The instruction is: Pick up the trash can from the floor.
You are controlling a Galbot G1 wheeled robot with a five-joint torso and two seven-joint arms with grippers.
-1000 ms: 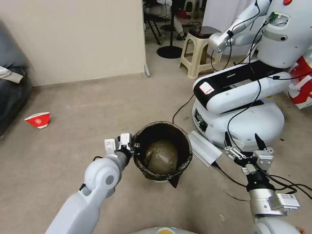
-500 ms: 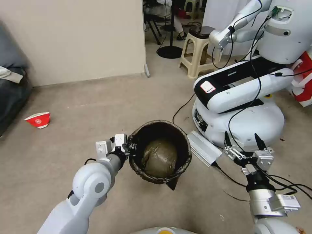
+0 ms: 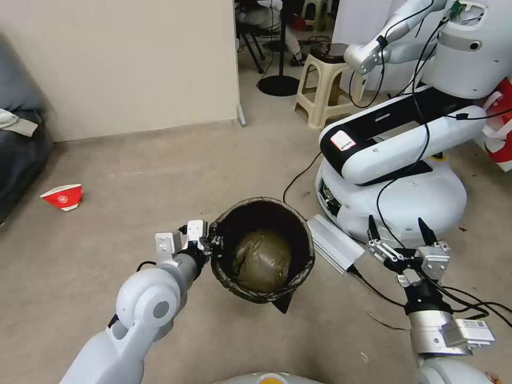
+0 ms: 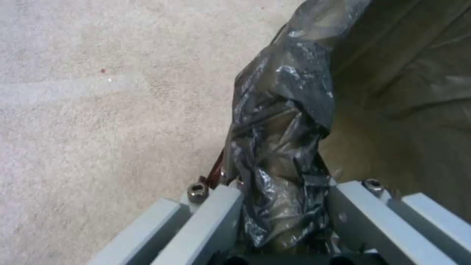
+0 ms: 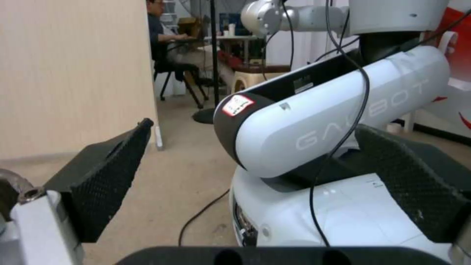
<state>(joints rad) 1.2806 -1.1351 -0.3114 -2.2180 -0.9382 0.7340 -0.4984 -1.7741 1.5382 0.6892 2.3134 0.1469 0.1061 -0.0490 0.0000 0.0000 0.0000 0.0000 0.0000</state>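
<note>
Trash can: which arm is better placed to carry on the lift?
Left. The left claw is shut on the trash can at its bagged rim; the right claw hangs open, apart from it.

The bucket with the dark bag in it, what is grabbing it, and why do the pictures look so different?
These are a robot's three cameras. One sits on its head, looking down at the floor. One rides on each wrist. The left gripper is pinching the trash can by its bagged rim; the left wrist view shows the crinkly bag squeezed between the fingers. The right gripper waits open, holding nothing. A red paper cup lies on the floor, and another white robot stands nearby.
</note>
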